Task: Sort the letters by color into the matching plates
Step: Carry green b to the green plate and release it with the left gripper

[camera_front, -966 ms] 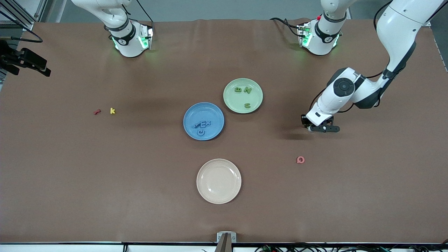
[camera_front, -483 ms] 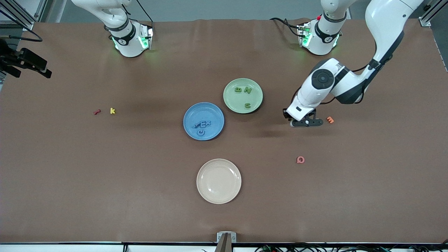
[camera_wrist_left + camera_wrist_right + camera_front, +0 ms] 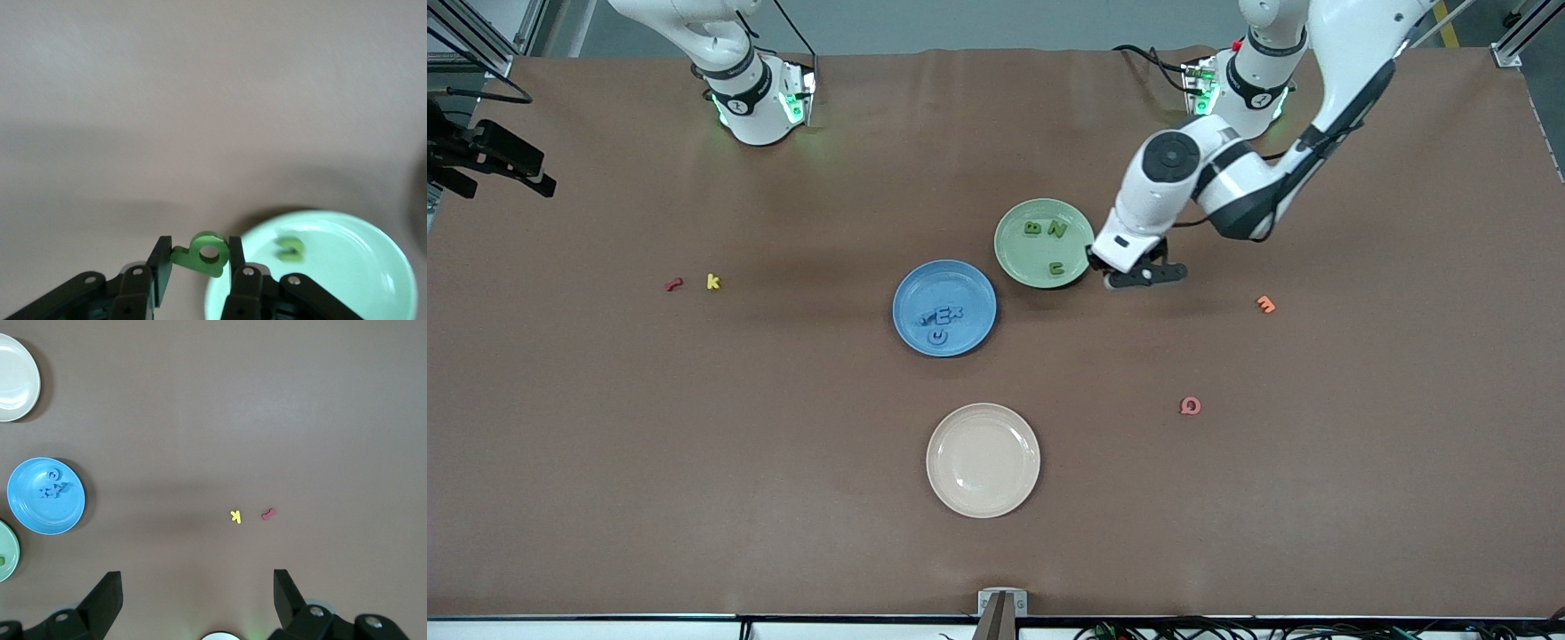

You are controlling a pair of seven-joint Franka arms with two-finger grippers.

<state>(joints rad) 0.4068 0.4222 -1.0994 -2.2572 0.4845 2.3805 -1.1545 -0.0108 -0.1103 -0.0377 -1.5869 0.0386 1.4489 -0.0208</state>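
A: While the left end effector (image 3: pixel 1136 277) hangs at the green plate's (image 3: pixel 1014 260) rim, toward the left arm's end of the table (image 3: pixel 694 444), what's it got?

B: It's pinching a green letter (image 3: pixel 203 255), prob. the b, fingers pressed onto both sides of it. Wrist view shows the plate just beside it.

A: Progress?

B: Green plate holds B (image 3: pixel 1032 228), N (image 3: pixel 1056 229), u (image 3: pixel 1056 268); so 3 of 4, w/ the last one in the air. Blue plate (image 3: pixel 969 284) has E (image 3: pixel 941 314), x (image 3: pixel 955 311), c (image 3: pixel 936 335) and I think one more blue piece, can't tell for sure.

A: Right end effector (image 3: pixel 193 600)?

B: Spread wide, empty, waiting high over its end of the table.

A: Left to do?

B: Drop that letter in. Red, yellow, orange and pink letters and the beige plate (image 3: pixel 983 460) aren't part of it, I'd say.
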